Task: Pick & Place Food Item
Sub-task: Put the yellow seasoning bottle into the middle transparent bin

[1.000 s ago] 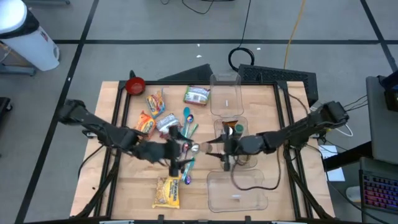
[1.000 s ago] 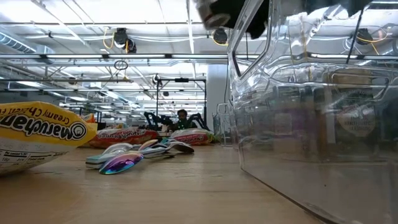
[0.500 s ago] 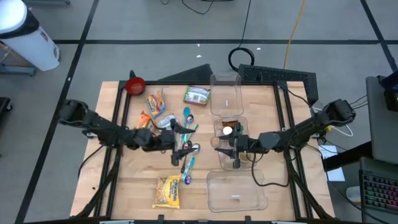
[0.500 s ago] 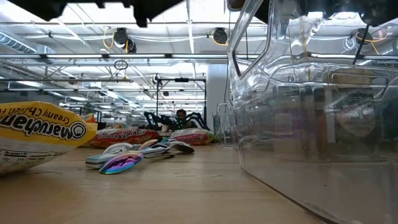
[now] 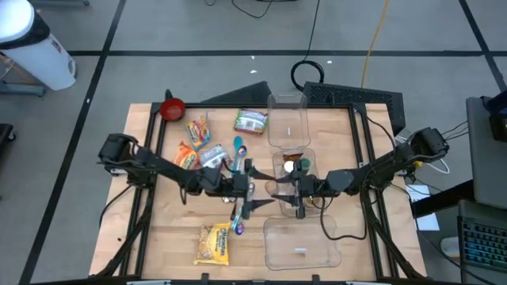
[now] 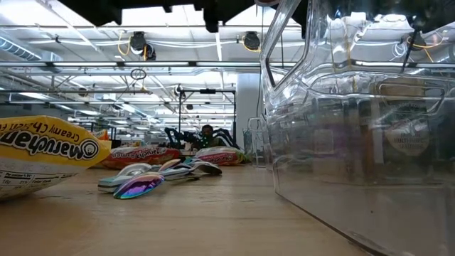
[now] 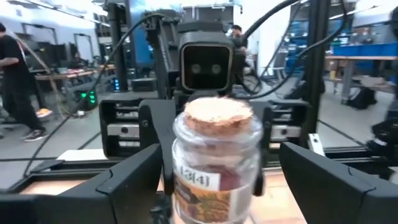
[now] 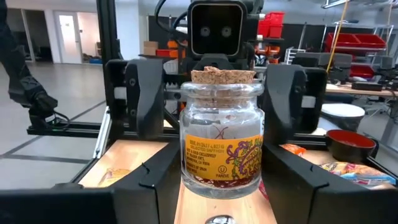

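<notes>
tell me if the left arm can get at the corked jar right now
Probably yes. The left claw is open, with a finger on each side of the corked jar, which the right claw holds up facing it. Nothing shows between them.

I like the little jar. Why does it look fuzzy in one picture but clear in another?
In the left wrist view the cork-topped jar blurs because the left arm is moving; in the right wrist view the jar is sharp, label readable; in the low view the clear container throws bright glare.
</notes>
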Robot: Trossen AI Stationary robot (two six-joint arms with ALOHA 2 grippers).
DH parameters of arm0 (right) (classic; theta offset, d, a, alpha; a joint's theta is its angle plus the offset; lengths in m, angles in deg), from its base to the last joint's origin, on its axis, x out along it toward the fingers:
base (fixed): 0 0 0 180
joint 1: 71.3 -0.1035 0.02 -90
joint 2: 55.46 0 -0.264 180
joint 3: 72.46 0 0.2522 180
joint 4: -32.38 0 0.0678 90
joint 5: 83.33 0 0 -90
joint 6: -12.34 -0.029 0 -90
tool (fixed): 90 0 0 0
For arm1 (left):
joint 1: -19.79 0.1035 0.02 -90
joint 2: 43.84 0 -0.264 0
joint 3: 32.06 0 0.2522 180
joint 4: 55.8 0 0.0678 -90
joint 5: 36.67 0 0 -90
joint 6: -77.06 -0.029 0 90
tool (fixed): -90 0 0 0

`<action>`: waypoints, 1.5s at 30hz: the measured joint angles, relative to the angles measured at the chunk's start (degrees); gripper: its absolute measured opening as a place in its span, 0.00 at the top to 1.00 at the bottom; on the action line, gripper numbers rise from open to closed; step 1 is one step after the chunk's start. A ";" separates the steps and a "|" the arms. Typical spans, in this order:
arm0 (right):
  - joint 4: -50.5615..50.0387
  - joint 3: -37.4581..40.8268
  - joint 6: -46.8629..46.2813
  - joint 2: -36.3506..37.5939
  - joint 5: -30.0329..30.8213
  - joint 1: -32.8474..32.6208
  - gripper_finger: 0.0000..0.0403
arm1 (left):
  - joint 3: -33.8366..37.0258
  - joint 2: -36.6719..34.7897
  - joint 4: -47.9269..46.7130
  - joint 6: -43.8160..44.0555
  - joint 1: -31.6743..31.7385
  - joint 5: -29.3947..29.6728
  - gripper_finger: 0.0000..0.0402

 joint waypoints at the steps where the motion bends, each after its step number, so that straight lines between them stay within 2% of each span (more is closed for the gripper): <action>1: 0.07 0.00 0.00 0.00 -0.01 0.00 0.57 | -0.62 0.59 -0.08 -0.29 0.03 0.27 0.20; 5: 0.01 0.00 0.63 0.00 -0.11 0.00 0.57 | -1.34 1.30 -0.56 -1.99 0.03 -0.05 0.26; 14: -0.36 0.13 0.71 0.00 -0.07 -0.09 0.57 | -1.47 0.62 -3.43 -1.14 -0.17 0.10 0.51; 18: -2.07 0.12 0.70 0.36 -0.12 -0.09 0.55 | -1.47 0.44 -4.24 -1.11 -0.60 1.03 0.51; 24: -8.52 -0.09 1.61 4.06 -0.03 -0.44 0.29 | -1.45 -1.60 -8.80 0.34 -1.38 1.82 0.51; 28: -17.38 -0.11 -0.79 9.78 0.55 -0.85 0.20 | -1.41 -3.37 -15.01 1.25 -1.42 2.94 0.51; 32: -23.30 -0.89 -4.10 14.60 0.20 -0.96 0.18 | -1.36 -3.49 -16.52 2.26 -1.36 3.40 0.51; 35: -29.99 -5.36 -4.08 15.48 0.24 -1.13 0.20 | -1.36 -3.38 -18.27 3.55 -1.21 3.76 0.51; 40: -45.03 -15.76 -3.45 10.04 0.16 -0.75 0.21 | -1.36 -3.31 -18.86 3.77 -0.67 5.28 0.51; 45: -53.38 -23.34 -4.67 3.68 0.07 2.03 0.21 | -1.36 -3.31 -19.39 3.72 -0.57 5.00 0.51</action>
